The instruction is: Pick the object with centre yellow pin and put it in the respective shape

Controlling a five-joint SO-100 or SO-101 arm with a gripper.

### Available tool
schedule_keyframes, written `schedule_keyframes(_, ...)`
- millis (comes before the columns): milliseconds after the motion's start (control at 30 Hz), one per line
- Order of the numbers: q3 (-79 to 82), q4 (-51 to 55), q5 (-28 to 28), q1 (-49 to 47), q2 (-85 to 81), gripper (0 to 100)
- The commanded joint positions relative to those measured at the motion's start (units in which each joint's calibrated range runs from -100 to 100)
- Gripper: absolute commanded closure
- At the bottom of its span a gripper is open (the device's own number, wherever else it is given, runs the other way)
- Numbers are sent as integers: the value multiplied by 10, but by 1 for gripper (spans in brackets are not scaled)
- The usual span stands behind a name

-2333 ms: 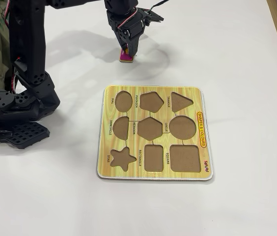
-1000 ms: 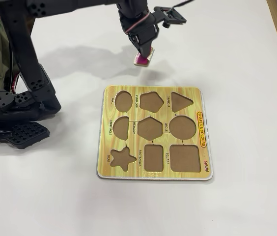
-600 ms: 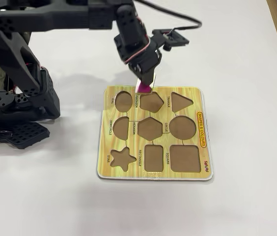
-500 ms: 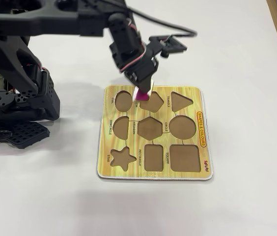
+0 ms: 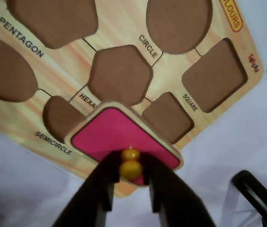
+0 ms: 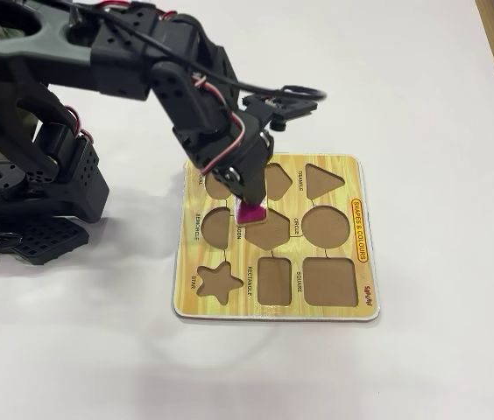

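The 2 black fingers (image 5: 131,189) pinch the round yellow knob (image 5: 130,165) of the flat magenta-pink rectangular wooden piece (image 5: 121,137), so it hangs level above the yellow wood-grain shape board (image 6: 361,289) on the white surface (image 6: 440,105). It hovers over the hexagon cutout (image 6: 273,229), short of the small brown rectangle cutout (image 6: 274,280).

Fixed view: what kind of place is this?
Probably a hobbyist's or lab's test table: a plain white tabletop, a black robot arm whose tool holds a pink piece, and a children's shape board.
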Motion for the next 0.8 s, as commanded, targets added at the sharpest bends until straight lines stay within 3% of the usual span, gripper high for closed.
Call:
schedule_keyframes(0, -14, -6, 25, 35, -13, 97)
schedule_keyframes(267, -15, -10, 48, 135, 8, 98)
schedule_keyframes(767, -150, -30, 49, 217, 151, 98)
